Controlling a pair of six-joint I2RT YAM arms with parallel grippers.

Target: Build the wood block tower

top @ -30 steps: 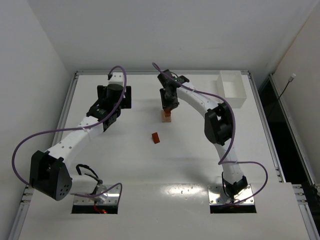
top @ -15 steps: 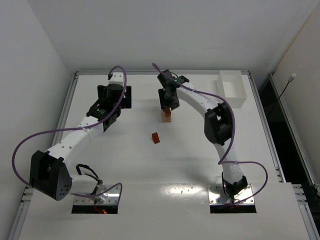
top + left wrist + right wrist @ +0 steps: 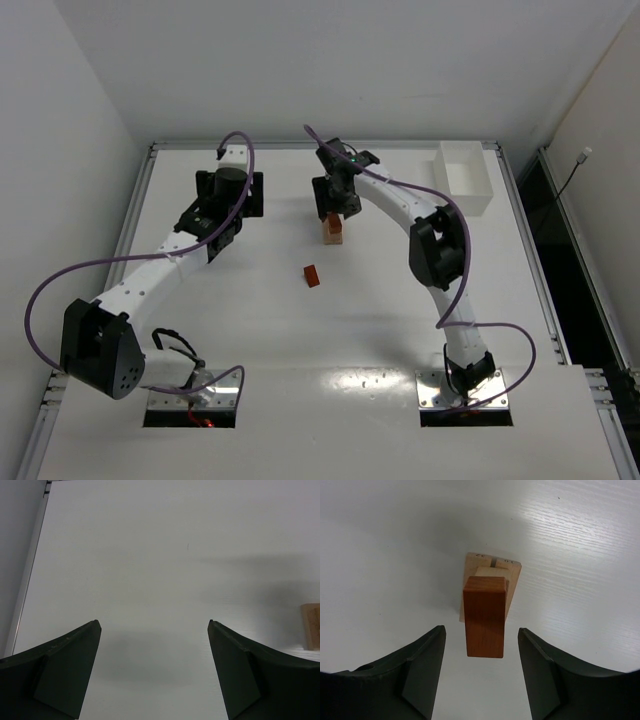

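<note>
Top external view: the right gripper point(image 3: 335, 208) has opened its fingers around the wood block tower point(image 3: 332, 231) since a second ago, and more of the stack shows beneath it. The left arm and the loose reddish block point(image 3: 312, 276), which lies nearer on the table point(image 3: 300, 370), have not budged. The tower stands mid-table toward the far side with bare white surface all round it, and the white tray point(image 3: 466, 176) is well off at the far right corner. From the right wrist, the fingers are spread either side of the tower without touching it. The tower has pale, grainy bars at the bottom, then a small pale piece, then a smooth, square-edged reddish-orange block on top. The left gripper point(image 3: 152, 623) is spread too, holding nothing, over bare table.
</note>
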